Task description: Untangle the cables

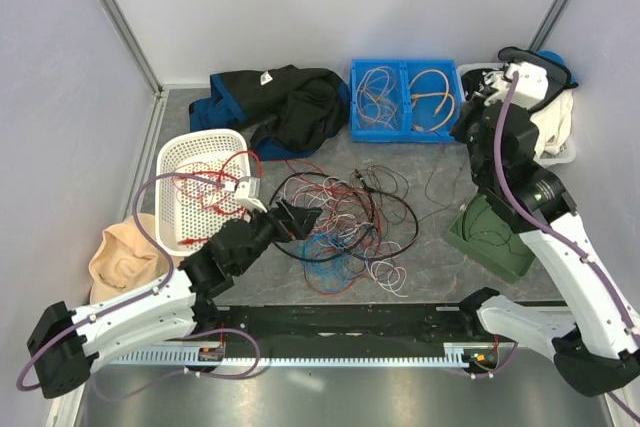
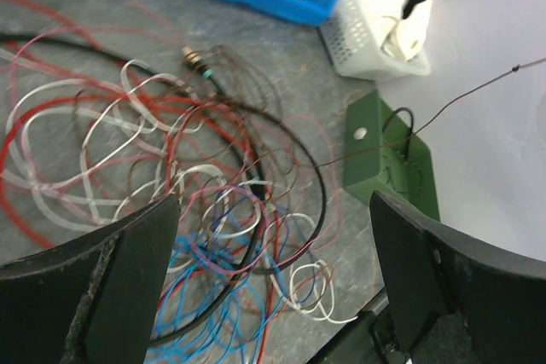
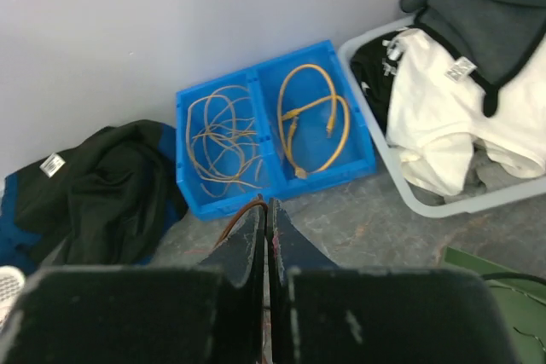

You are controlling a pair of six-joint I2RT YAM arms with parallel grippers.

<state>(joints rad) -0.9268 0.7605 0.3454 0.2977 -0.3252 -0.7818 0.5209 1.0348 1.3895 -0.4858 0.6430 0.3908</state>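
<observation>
The cables point(image 1: 345, 222) lie in a loose tangle of red, black, white and blue wires on the grey table. In the left wrist view the cables point(image 2: 213, 202) spread out below the jaws. My left gripper point(image 1: 300, 219) hovers at the tangle's left edge, and the left gripper point(image 2: 273, 210) is wide open with nothing between its fingers. My right gripper point(image 1: 466, 137) is raised near the back right. The right gripper point(image 3: 268, 204) is shut on a thin brown wire point(image 3: 239, 217). That brown wire point(image 2: 461, 100) runs taut from the tangle up to the right.
A blue two-part bin point(image 1: 400, 136) with tan and orange cables stands at the back. A white basket point(image 1: 165, 187) holding red wires is at the left. Dark clothing point(image 1: 280, 107), a green bin point(image 1: 495, 232), a white tub of clothes point(image 1: 565, 152) and a beige cloth point(image 1: 120, 257) surround the tangle.
</observation>
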